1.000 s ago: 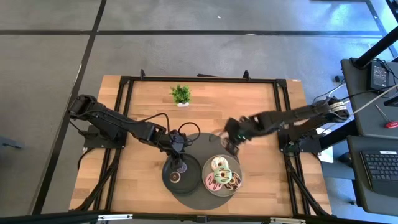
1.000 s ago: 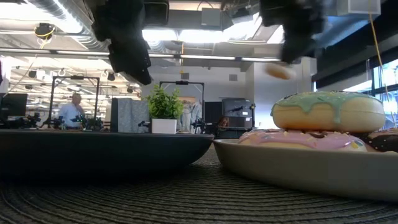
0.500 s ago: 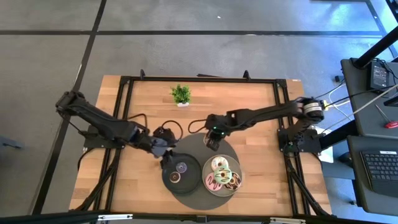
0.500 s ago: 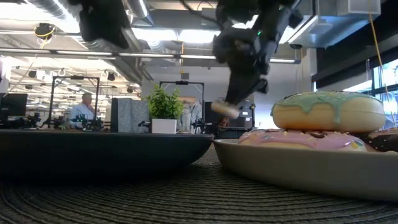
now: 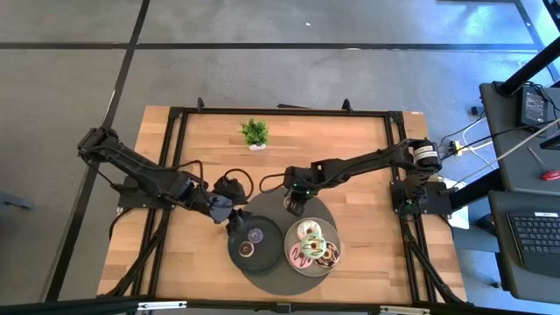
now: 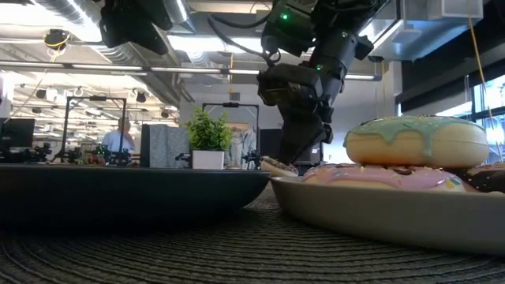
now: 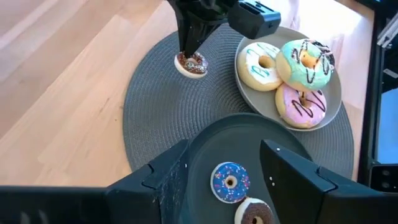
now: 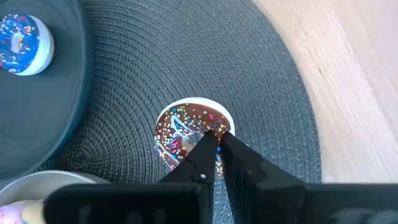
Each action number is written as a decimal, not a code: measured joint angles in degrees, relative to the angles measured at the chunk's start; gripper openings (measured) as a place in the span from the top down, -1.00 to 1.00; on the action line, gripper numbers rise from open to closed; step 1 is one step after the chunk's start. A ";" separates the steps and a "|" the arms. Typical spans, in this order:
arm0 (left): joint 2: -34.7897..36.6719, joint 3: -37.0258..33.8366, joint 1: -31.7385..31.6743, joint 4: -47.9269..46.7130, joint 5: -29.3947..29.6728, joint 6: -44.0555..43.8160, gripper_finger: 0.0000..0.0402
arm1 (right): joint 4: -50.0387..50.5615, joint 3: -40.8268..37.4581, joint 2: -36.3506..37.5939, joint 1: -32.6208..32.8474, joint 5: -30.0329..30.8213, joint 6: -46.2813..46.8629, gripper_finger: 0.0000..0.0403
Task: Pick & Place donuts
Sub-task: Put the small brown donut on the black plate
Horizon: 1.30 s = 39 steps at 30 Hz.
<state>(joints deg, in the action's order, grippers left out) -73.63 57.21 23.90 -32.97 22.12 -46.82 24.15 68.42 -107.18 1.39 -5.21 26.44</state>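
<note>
The right gripper [image 8: 214,144], fingers pinched through the sprinkled chocolate mini donut [image 8: 186,130] low over the mat [image 8: 261,93], could drag it sideways on lifting, the left gripper [image 7: 221,165] hanging open.

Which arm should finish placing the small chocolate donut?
Right. The right gripper is already shut on the chocolate donut, low over the grey mat. The left gripper hangs open above the dark plate and holds nothing.
</note>
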 joint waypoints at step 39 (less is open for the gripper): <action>0.00 0.02 0.00 0.19 0.75 -0.50 0.04 | -14.17 -0.09 -4.81 0.04 -0.56 0.07 0.82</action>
<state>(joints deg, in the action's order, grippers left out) -73.63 57.23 23.90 -32.77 22.87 -47.32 9.99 68.34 -111.98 1.43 -5.78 26.50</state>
